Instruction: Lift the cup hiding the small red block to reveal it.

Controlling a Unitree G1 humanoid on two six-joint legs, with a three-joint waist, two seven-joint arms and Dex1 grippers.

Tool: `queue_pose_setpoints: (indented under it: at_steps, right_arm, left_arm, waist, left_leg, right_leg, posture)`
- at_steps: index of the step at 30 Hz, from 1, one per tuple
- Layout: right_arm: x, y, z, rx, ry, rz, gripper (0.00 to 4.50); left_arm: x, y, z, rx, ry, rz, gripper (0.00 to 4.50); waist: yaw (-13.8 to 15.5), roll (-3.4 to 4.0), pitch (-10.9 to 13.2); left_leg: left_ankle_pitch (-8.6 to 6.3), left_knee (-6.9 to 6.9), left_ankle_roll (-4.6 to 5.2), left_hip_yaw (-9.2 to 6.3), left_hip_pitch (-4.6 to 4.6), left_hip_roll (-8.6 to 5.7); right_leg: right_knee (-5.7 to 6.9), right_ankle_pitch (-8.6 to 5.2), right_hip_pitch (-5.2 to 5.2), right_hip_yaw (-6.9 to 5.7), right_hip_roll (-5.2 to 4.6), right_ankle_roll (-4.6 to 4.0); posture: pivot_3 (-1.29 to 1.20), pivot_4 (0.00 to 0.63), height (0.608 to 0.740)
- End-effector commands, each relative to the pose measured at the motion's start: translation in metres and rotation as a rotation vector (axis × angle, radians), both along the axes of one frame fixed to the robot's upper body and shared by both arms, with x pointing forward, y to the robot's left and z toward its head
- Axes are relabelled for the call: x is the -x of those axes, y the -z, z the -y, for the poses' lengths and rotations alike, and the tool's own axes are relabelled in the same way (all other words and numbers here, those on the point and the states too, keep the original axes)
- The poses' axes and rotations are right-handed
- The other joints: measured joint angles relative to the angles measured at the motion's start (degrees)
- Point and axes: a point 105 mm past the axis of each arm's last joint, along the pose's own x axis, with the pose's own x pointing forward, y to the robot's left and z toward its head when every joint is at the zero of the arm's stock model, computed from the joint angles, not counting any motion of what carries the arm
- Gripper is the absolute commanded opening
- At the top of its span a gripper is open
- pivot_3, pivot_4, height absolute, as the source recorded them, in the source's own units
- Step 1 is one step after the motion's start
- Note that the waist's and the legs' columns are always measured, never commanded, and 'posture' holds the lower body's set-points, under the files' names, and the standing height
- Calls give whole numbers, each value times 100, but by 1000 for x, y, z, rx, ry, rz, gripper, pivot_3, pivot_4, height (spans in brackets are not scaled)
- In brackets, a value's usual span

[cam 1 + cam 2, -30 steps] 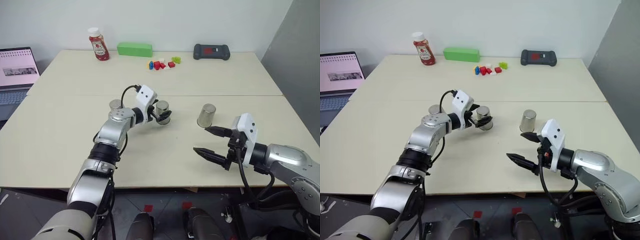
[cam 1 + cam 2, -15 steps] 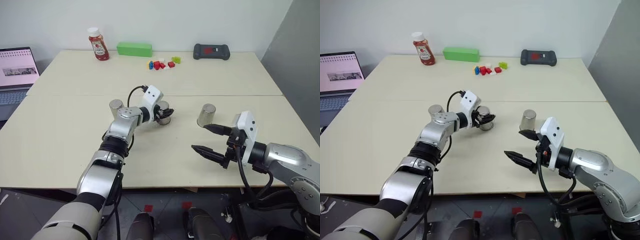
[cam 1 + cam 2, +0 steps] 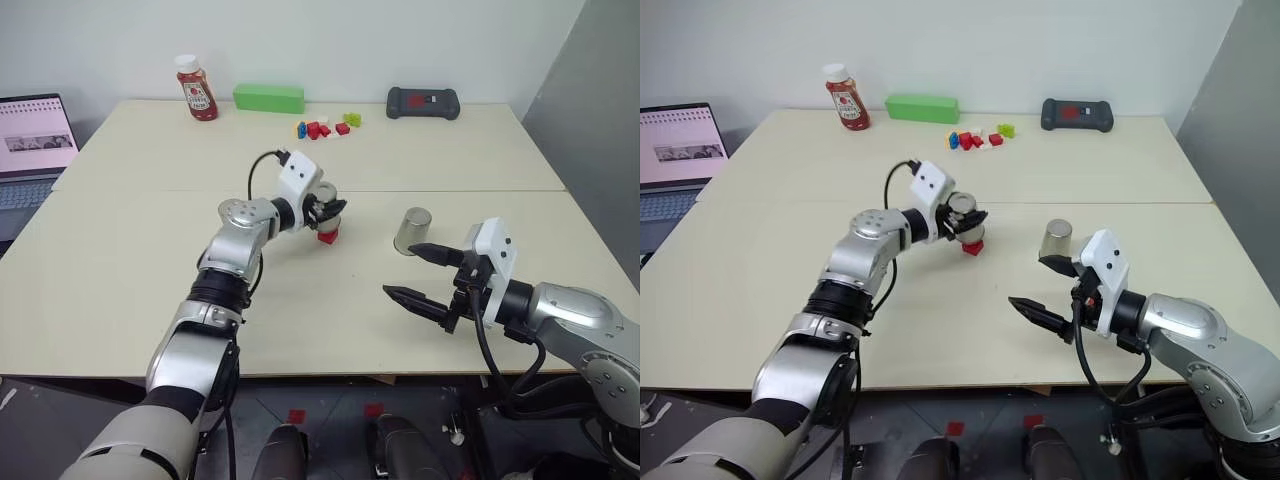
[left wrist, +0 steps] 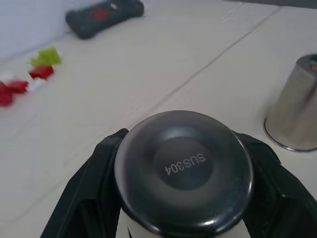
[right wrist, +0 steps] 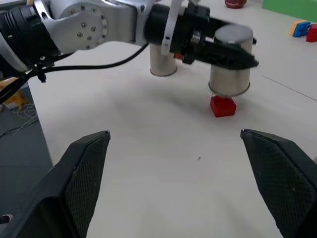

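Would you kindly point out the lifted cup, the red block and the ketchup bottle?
Lifted cup (image 5: 230,74), right wrist view, on its side wall.
Red block (image 5: 222,106), right wrist view, on its front face.
Ketchup bottle (image 3: 199,95), left eye view, on its label.

Both arms are of brushed silver-grey metal segments with black joint rings and visible round screws, each ending in a white wrist housing with a looping black cable and a gripper of two tapered, textured black fingers.
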Motion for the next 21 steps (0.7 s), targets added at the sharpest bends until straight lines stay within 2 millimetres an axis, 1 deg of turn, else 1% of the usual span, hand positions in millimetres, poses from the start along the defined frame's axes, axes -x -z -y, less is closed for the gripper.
queue_pose_setpoints:
  at_steps: [1, 4, 13, 18, 21]
  right_arm:
    - [3, -9, -3, -17, -21, 40, 4500]
    - [2, -8, -3, -18, -24, 37, 4500]
    - [-1, -7, -5, -16, -43, 39, 4500]
    - [-1, -8, -6, -19, -52, 44, 4500]
    - [-2, -9, -7, -21, -55, 46, 4500]
  left_arm:
    - [1, -19, -23, -14, -115, 67, 2651]
    - [2, -16, -36, -6, -181, 33, 2651]
    - [6, 11, -66, 9, -315, -71, 2651]
    - [7, 23, -65, 42, -308, -123, 2650]
    - [5, 29, -68, 63, -323, -152, 2650]
  waist:
    - [-6, 0, 0]
    - [0, 0, 0]
    - [3, 0, 0]
    - [6, 0, 0]
    - [7, 0, 0]
  left_leg:
    - [0, 0, 0, 0, 1, 0]
    - [0, 1, 0, -1, 3, 0]
    - [0, 2, 0, -1, 1, 0]
    - [0, 2, 0, -3, 1, 1]
    - [0, 2, 0, -3, 1, 1]
  right_leg:
    - [0, 0, 0, 0, 0, 0]
    - [3, 0, 0, 0, 0, 0]
    - [2, 0, 0, -1, -1, 0]
    - [3, 0, 0, -2, -1, 0]
    - [3, 0, 0, -2, -1, 0]
  posture:
    - [0, 150, 740]
    - [0, 150, 740]
    - [0, 150, 740]
    - [0, 150, 740]
    - [0, 150, 740]
